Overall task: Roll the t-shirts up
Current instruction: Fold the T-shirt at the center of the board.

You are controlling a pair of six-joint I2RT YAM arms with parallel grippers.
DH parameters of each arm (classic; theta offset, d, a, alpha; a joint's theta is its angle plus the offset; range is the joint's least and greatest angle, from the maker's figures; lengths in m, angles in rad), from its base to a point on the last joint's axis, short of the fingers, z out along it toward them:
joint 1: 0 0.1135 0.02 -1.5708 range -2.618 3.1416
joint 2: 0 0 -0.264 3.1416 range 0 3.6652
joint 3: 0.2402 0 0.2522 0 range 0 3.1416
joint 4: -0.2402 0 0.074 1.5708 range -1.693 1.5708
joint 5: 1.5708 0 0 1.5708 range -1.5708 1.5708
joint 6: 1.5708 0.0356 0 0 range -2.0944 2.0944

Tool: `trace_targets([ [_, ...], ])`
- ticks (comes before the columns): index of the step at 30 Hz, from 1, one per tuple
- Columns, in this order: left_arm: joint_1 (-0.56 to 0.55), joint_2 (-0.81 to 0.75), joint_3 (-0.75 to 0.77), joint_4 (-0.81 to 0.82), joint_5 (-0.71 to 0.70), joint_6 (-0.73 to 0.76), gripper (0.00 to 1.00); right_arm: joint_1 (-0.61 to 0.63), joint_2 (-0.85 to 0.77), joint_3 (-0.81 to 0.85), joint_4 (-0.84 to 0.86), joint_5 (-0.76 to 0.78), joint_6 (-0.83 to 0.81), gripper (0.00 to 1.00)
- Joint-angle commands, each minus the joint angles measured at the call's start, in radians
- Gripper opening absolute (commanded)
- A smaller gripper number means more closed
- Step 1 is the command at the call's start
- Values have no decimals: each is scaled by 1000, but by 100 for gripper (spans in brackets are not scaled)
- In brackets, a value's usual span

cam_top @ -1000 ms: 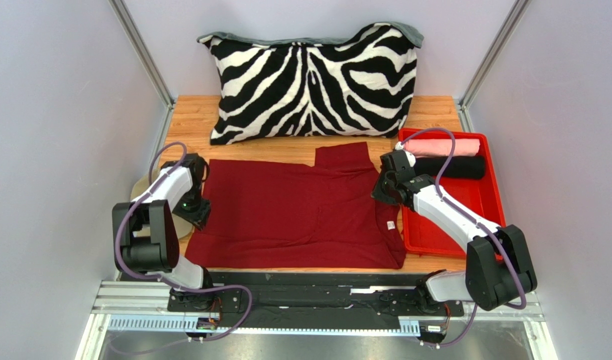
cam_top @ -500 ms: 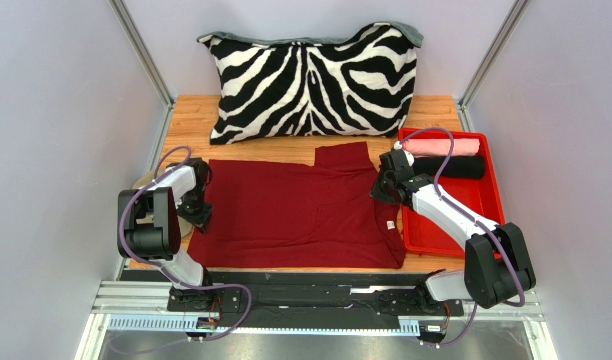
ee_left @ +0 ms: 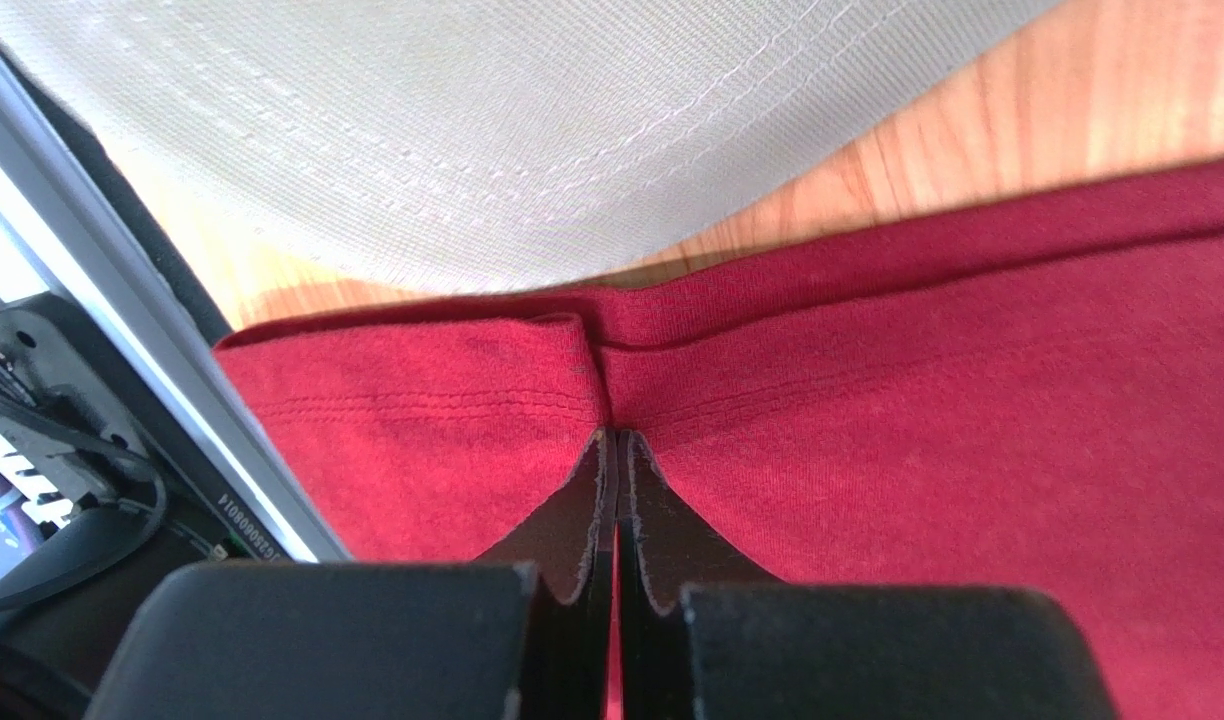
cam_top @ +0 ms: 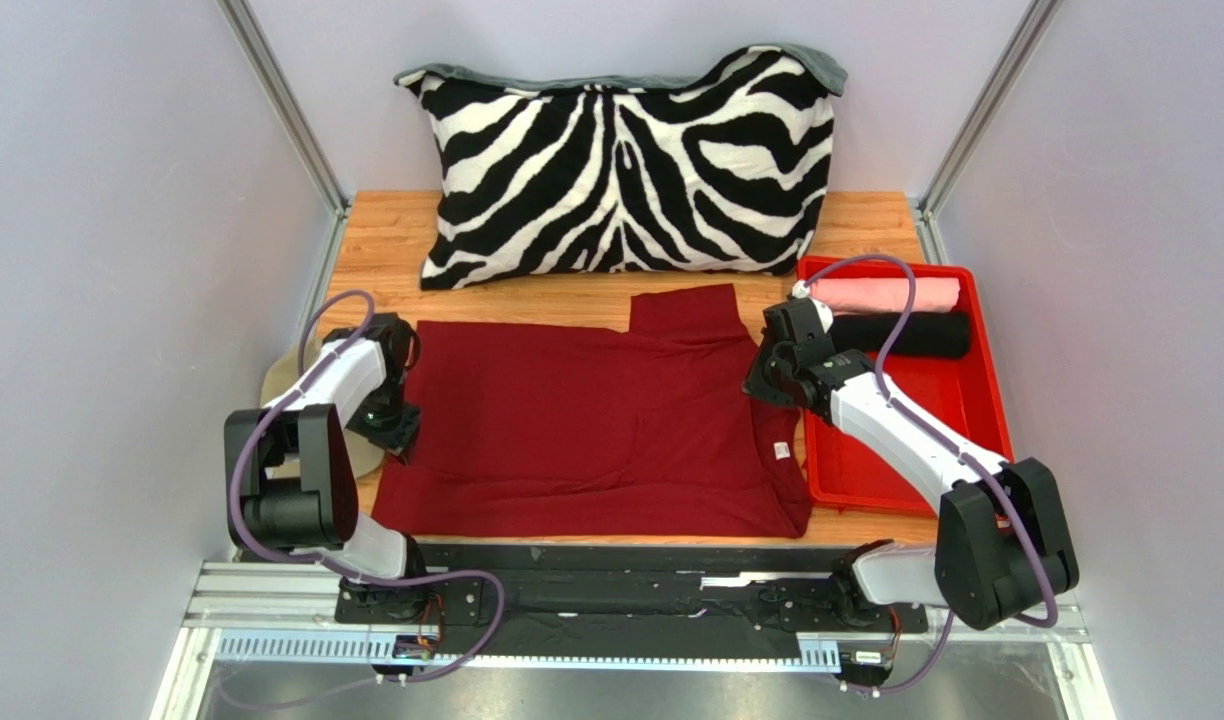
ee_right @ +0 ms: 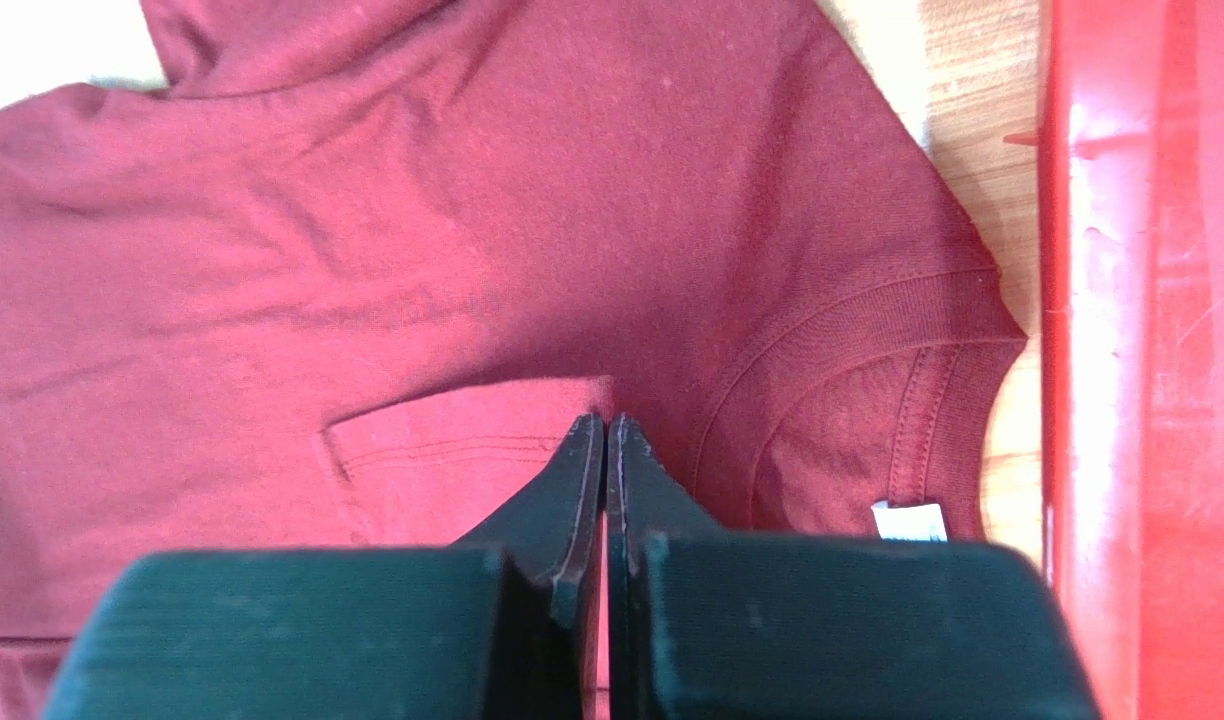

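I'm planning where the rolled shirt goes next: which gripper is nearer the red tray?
Right. The right gripper is at the collar end of the maroon t-shirt, just beside the red tray; the left gripper is at the opposite hem, by the khaki cap.

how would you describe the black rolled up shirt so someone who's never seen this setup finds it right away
At the back leans a zebra-striped pillow; to its front right sits a red tray. Two rolled shirts lie across the tray's far end, and the black shirt is the nearer one, right beside the pink shirt and the only dark roll there.
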Motion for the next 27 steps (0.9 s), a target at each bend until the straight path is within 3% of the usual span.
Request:
trace_targets([
  [1,-5,-66,13,-42,-18,3,0,1,-53,11,0,34,-9,0],
  [13,-3,-96,16,-22,3,47,0,1,-109,10,-23,44,-3,0],
  [17,-2,-47,19,-8,27,61,22,1,-93,3,-12,28,-1,0],
  [23,-3,-47,-12,0,38,41,31,1,-88,-6,3,18,3,0],
  [27,-2,-31,-25,7,49,32,31,3,-76,-7,16,8,5,0],
])
